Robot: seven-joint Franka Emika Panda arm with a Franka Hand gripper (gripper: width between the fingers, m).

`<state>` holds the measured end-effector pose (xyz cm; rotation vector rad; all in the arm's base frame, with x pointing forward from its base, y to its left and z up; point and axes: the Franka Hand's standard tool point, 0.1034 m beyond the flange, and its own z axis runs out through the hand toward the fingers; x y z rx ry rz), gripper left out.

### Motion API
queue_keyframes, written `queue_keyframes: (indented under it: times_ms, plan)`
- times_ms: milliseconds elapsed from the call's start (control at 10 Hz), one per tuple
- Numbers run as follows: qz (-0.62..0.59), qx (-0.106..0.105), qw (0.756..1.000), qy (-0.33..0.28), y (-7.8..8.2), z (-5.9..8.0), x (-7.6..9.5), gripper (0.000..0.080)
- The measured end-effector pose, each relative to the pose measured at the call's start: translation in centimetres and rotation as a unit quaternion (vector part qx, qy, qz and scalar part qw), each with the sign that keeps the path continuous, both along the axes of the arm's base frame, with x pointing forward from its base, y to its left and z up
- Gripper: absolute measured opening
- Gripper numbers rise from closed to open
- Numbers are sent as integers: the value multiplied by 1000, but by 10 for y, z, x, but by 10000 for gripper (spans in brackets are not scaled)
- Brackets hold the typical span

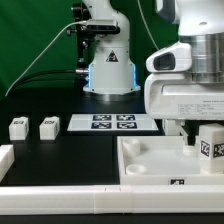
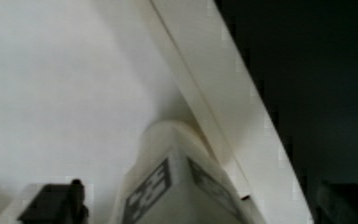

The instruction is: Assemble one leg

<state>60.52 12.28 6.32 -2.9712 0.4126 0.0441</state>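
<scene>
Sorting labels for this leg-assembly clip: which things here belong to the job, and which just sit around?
Job:
- leg standing in the tray-like piece
- white tray-like piece
- gripper, open above that leg

Lying about:
- two spare legs
- marker board

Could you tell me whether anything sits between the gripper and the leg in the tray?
Nothing visible does. The open gripper hangs directly above the leg, which stands in the corner of the tray; the wrist view shows only that leg below.
</scene>
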Motion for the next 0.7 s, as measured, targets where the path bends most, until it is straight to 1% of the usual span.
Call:
queue_keyframes:
  times_ms: [200,400,500,700]
  plan:
    - [101,0,995,-15,-1,1,1,649]
    - [203,-4,979,-30,-4,1,2,649]
    - [261,-8,965,-37,-6,2,2,649]
    - [292,-6,956,-42,-8,1,2,649]
